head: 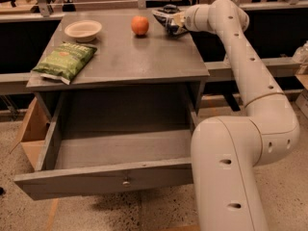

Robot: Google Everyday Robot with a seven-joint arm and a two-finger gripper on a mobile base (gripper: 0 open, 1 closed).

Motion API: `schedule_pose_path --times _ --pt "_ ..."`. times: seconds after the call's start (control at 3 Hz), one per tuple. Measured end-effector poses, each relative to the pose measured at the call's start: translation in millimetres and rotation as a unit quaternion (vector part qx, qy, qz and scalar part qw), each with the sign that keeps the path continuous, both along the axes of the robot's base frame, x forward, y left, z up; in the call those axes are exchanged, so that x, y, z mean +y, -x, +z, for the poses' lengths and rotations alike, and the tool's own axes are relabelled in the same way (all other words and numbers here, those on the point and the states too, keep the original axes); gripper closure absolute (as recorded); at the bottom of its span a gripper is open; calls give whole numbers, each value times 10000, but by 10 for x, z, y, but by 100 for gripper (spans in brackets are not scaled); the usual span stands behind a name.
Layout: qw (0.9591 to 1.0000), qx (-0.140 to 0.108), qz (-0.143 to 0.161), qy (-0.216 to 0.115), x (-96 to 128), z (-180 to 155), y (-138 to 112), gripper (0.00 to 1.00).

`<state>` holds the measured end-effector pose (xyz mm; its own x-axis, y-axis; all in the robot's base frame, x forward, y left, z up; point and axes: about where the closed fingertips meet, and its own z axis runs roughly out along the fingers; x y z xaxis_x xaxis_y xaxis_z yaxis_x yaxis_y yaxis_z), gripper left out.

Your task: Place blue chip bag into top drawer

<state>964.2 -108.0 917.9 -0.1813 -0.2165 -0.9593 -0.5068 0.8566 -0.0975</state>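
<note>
Arm (250, 71) stretched to back right of table (144, 57), end effector (168, 17) at blue chip bag (173, 26), grip unclear

the white arm (250, 76) starts as a thick, rounded lower link (226, 177) at the bottom right of the view. it bends at a bulky elbow (274, 121) on the right side. from there a slimmer link with a row of small dark dots slants up and away toward the top of the view. at its upper end it turns through a rounded wrist (224, 14) and points leftward, roughly level. the tool (169, 20) sits at the end of that wrist, low over the far right corner of the table (120, 61), facing left. it looks pale tan like the arm.
</note>
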Motion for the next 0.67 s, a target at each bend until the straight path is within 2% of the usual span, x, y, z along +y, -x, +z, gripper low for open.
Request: schedule_pose_path --times 0.33,0.67 --pt "9962 168 817 253 60 53 420 100" --pt "9846 399 1618 527 162 26 869 100"
